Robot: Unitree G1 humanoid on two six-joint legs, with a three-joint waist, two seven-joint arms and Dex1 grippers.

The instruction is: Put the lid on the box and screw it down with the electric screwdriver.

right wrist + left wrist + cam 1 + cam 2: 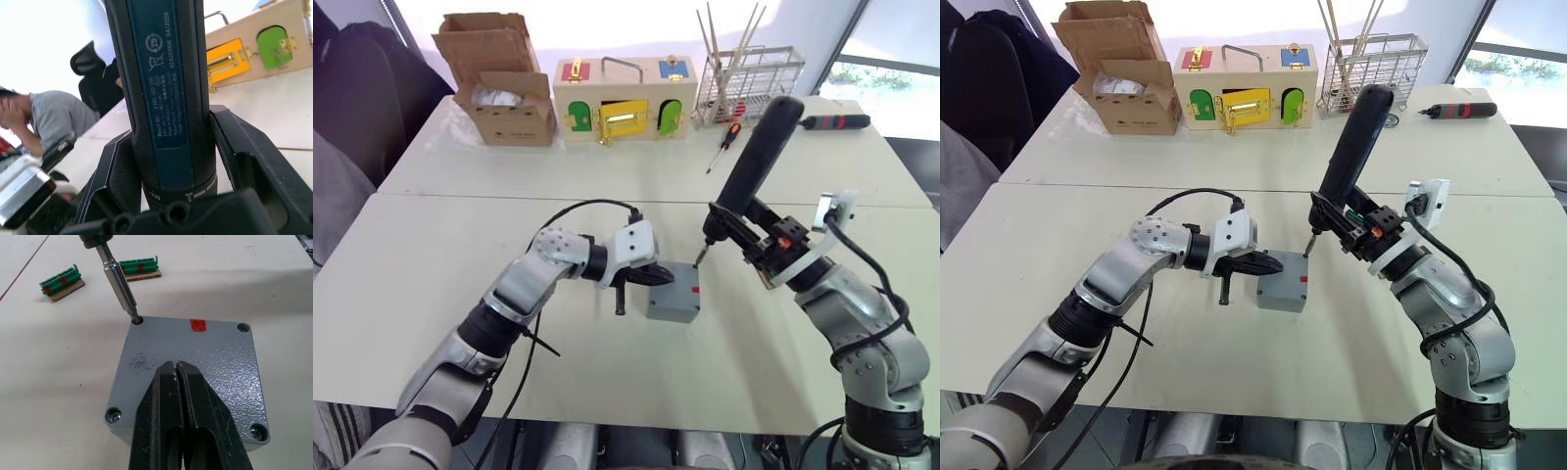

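Lid (195,367): seated flat on the box, red mark near one edge; two corner holes nearest the left arm show screw heads, a third looks empty.
Box (674,305): on the near tabletop (460,294), between the two arms.
Left end effector (177,396): fingers pressed together, tips resting on the lid top (apparently to pin lid and box against the driver's push and twist).
Electric screwdriver (754,157): clamped in the right end effector (171,161), body tilted up and away so the bit (120,286) slants down into the far corner hole.
Step in hand: driving that corner's screw, by my reading.
Bystanders: wooden latch box (625,98), cardboard carton (499,83), wire rack (749,83), manual screwdriver (724,145), green connector strips (61,281).
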